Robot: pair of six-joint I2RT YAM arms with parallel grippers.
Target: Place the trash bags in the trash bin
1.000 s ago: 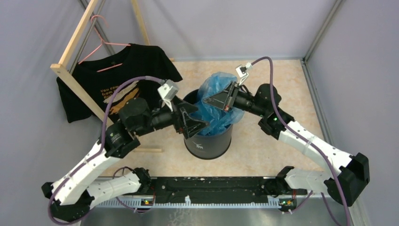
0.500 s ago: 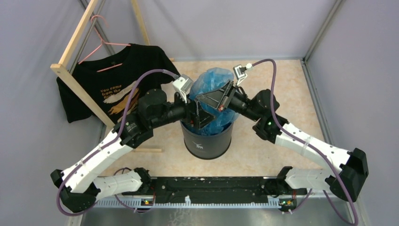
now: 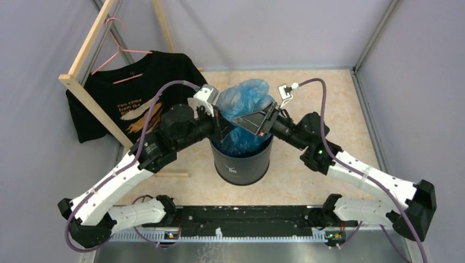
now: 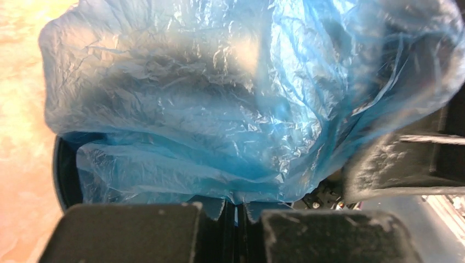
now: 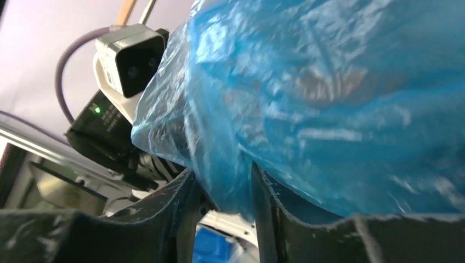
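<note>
The light-blue trash bag (image 3: 244, 101) bulges out of the top of the dark round trash bin (image 3: 241, 164), its lower part inside. My left gripper (image 3: 225, 131) reaches in from the left over the rim. In the left wrist view it (image 4: 237, 204) is shut on a pinch of the bag (image 4: 219, 109), with the bin rim (image 4: 61, 175) below. My right gripper (image 3: 239, 120) comes in from the right against the bag's front. Its jaws (image 5: 222, 181) stand apart, with a fold of the bag (image 5: 329, 109) hanging loosely between them.
A black T-shirt (image 3: 137, 93) hangs on a pink hanger (image 3: 112, 52) from a wooden rack (image 3: 82, 87) at the back left, close to my left arm. Grey walls close in the sides and back. The arm bases sit along the near edge.
My left gripper moved down a little over the bin, then shut on the bag. My right gripper, shut before, has parted its jaws and moved a little higher.
</note>
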